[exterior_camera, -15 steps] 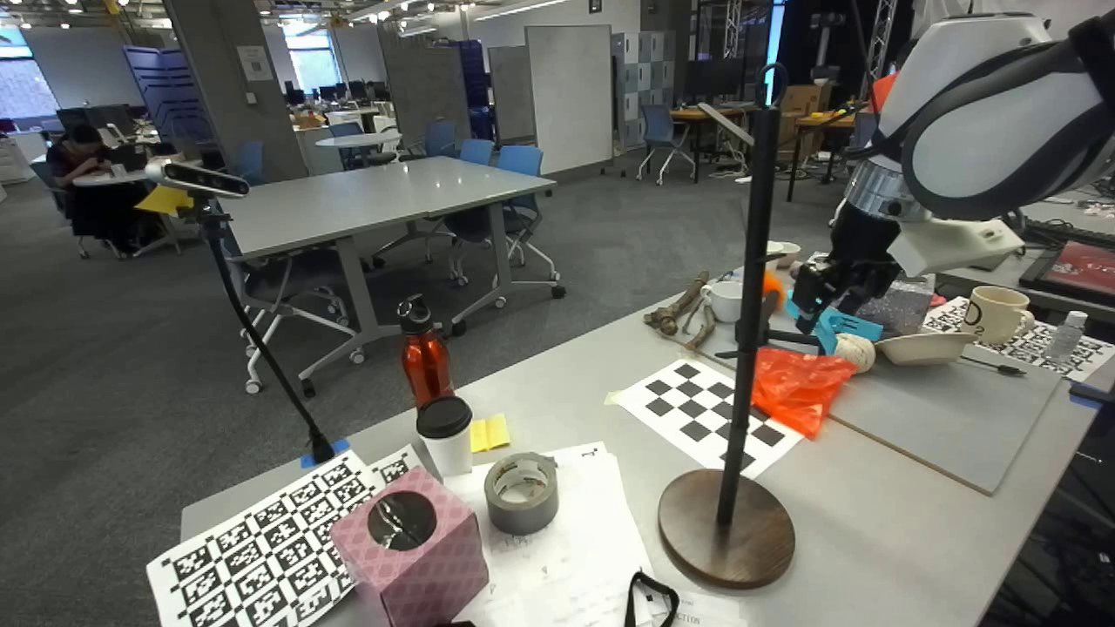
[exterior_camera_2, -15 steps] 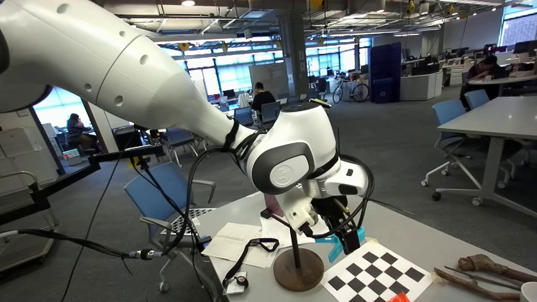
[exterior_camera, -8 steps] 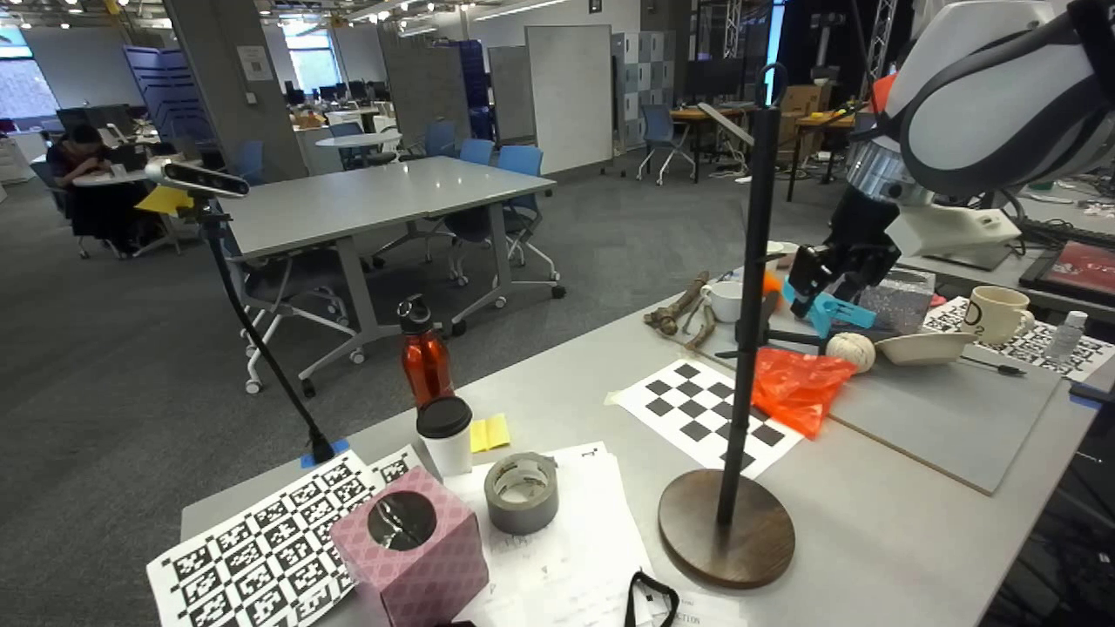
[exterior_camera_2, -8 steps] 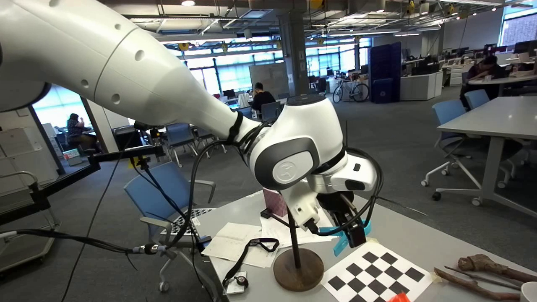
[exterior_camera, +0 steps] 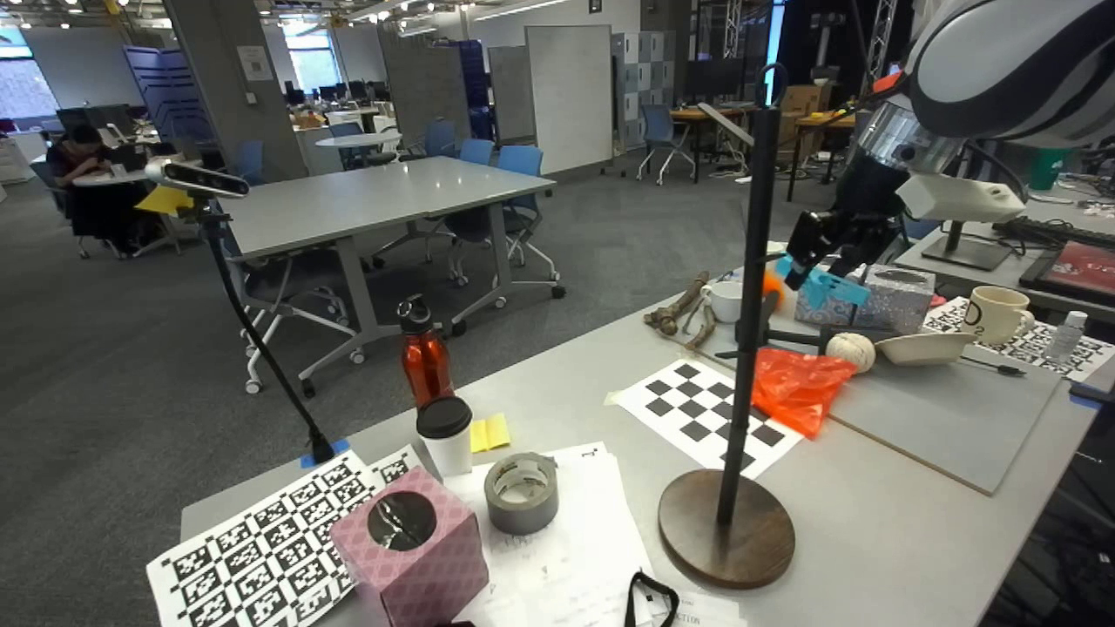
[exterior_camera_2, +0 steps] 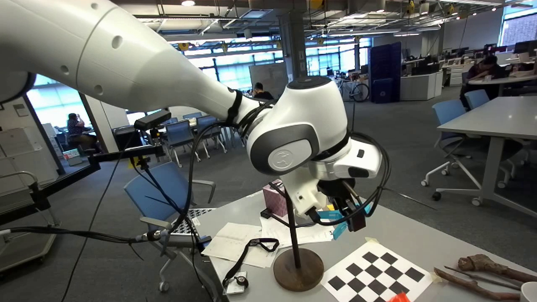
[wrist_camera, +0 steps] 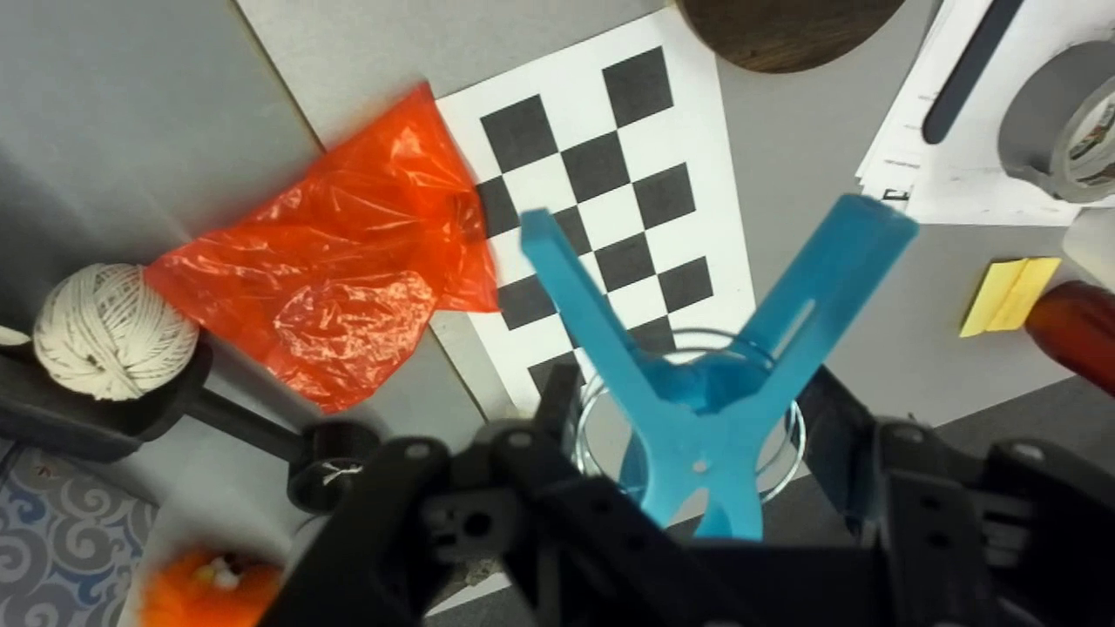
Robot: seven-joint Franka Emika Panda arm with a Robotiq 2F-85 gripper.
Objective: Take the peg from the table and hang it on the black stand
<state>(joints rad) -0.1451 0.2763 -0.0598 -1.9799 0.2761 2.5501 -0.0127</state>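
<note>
The teal-blue peg (exterior_camera: 826, 288) is held in the air by my gripper (exterior_camera: 819, 261). In the wrist view the peg (wrist_camera: 697, 418) lies between the two fingers (wrist_camera: 701, 405), its legs spread in a V. The fingers press on its round wire spring. In an exterior view the peg (exterior_camera_2: 340, 230) is partly hidden by the gripper (exterior_camera_2: 354, 220). The black stand (exterior_camera: 756, 287) stands upright on its round base, apart from the peg. Its pole (exterior_camera_2: 294, 239) top is hidden behind the arm in an exterior view. Only its base (wrist_camera: 788, 35) edge shows for certain in the wrist view. The table (exterior_camera: 566, 401) lies below.
An orange-red bag (exterior_camera: 801, 383) and a checkerboard sheet (exterior_camera: 666, 396) lie under and near the gripper. A twine ball (exterior_camera: 851, 350), bowl (exterior_camera: 925, 348), sticks (exterior_camera: 675, 309) and white mug (exterior_camera: 726, 302) sit close by. Tape (exterior_camera: 521, 494) and a tissue box (exterior_camera: 418, 553) stand beyond the stand.
My gripper has risen with the peg in it, away from the twine ball and the board. The stand and the table things have not moved.
</note>
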